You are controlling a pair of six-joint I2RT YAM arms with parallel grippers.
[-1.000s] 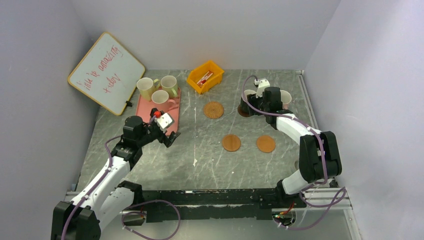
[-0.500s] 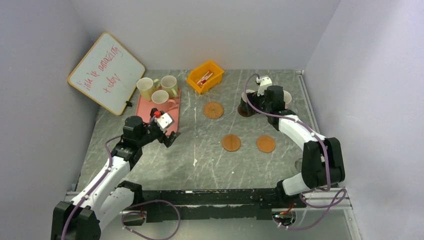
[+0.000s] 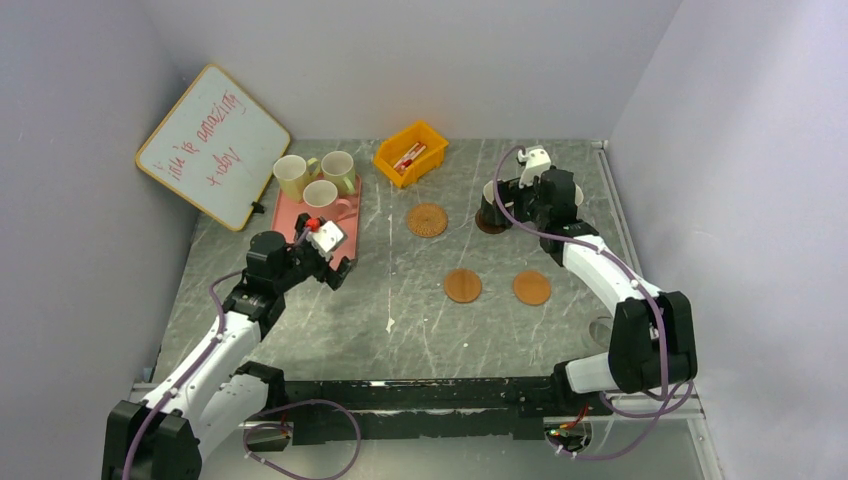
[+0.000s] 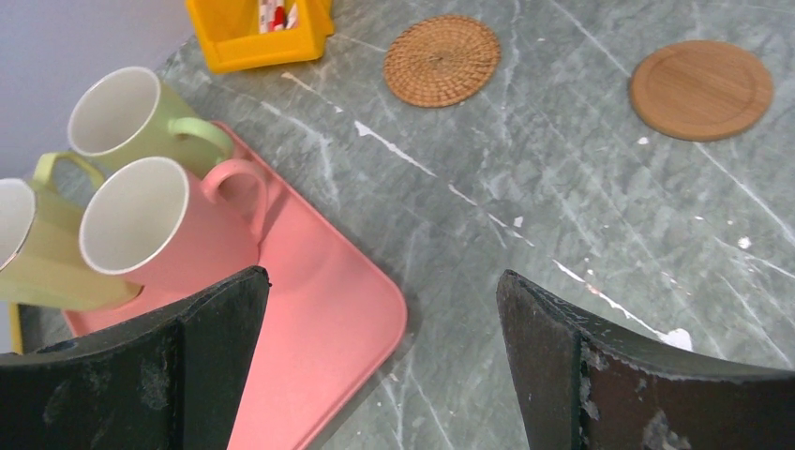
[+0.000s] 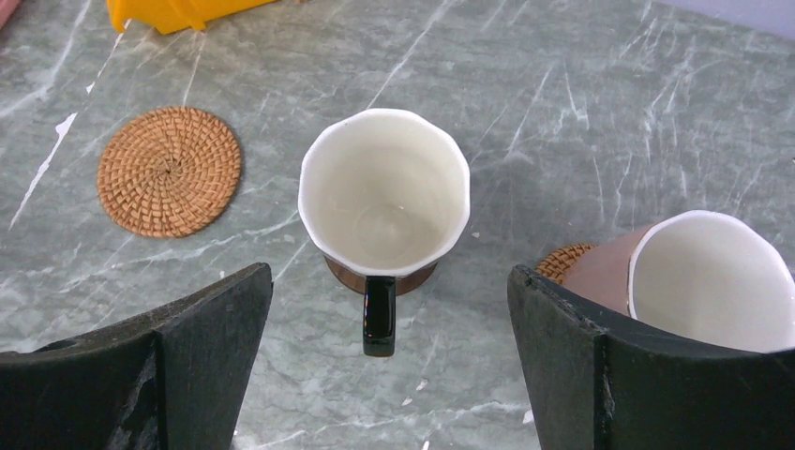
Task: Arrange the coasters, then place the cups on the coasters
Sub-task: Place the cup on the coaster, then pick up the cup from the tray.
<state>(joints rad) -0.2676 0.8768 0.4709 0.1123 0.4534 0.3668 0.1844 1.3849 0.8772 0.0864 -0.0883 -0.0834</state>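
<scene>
My right fingers (image 3: 508, 203) are spread wide w/ nothing held. The black cup (image 5: 384, 192) stands upright btwn them, gaps on both sides, handle toward my wrist cam. Like the top cam, that cam shows the dark brown coaster (image 5: 342, 272) peeking out under its base. The same cam shows a pink cup (image 5: 698, 281) at right, partly behind one finger, w/ a woven rim (image 5: 561, 261) under it. The top cam has that cup almost all behind my arm. A bare woven coaster (image 5: 169, 171) lies left of the black cup, near the yellow bin (image 4: 253, 33).

My left fingers (image 3: 336, 274) are wide open too, empty, over the near corner of the pink tray (image 4: 319, 328). The left wrist cam shows what's on it: a second pink cup (image 4: 155, 230), a green cup (image 4: 131, 117) just behind it, and another green cup (image 4: 37, 248) cut off by the frame edge.

One plain coaster (image 3: 462, 285) and a second plain coaster (image 3: 531, 288) lie bare mid table (image 3: 400, 330). The top cam gets both, the left cam just one. The whiteboard (image 3: 213, 145) shows in the top cam only, and I can't fully read its red scrawl.
</scene>
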